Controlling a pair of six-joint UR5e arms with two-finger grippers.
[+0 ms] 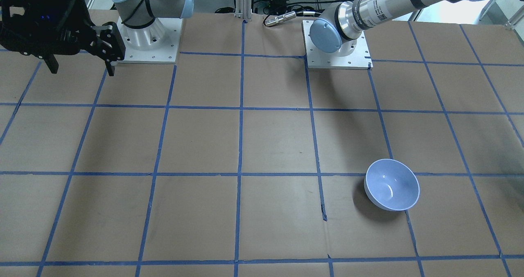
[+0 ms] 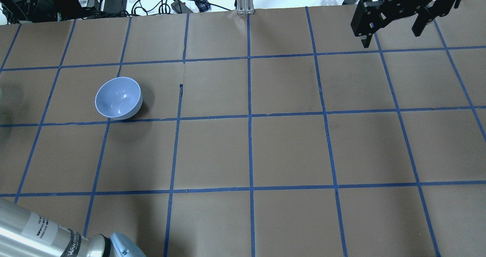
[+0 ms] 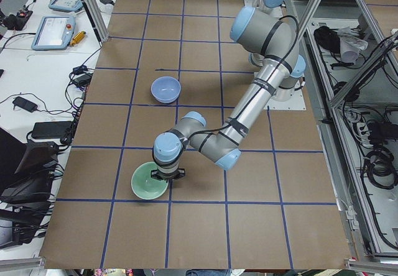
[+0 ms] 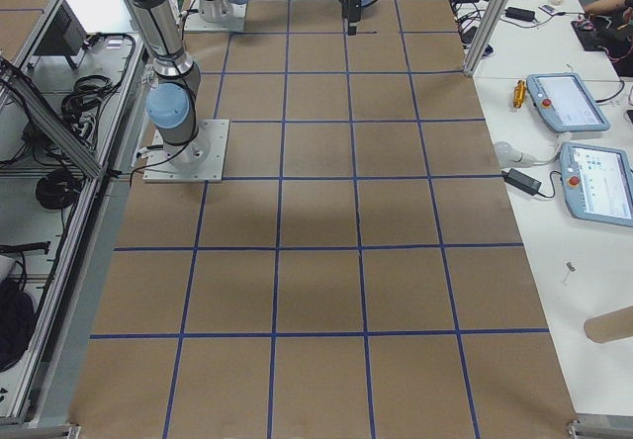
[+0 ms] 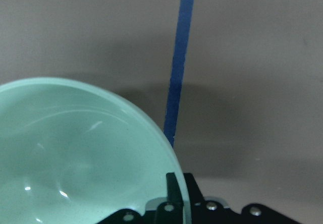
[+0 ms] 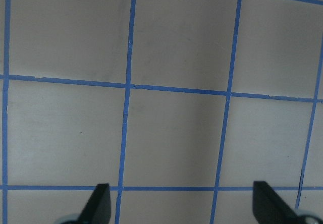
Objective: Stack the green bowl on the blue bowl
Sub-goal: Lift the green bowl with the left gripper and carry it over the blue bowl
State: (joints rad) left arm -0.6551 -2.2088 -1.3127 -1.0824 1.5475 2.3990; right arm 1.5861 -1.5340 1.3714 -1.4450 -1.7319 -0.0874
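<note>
The green bowl (image 3: 149,181) hangs above the worktop (image 2: 288,147) towards the robot's left end, well apart from the blue bowl (image 3: 165,89), which stands upright and open further along the same side. The left fingers (image 5: 171,186) are drawn close together on the green bowl's thin rim, one inside and one outside, so they look clamped on that single edge.

That narrow pinch is probably the main risk. The bowl is glossy and held at one side only, so now that it is lifted its weight may swing it down, or it may slide out of the fingers during the carry. A tilted bowl would meet the blue one rim first, and that could push the blue bowl across the smooth paper or leave the green one sitting crooked instead of nested. Letting go too high could make it bounce out.

The right fingers (image 6: 100,204) hang spread wide and hold nothing, well away at the other end, so they are unlikely to get in the way.
</note>
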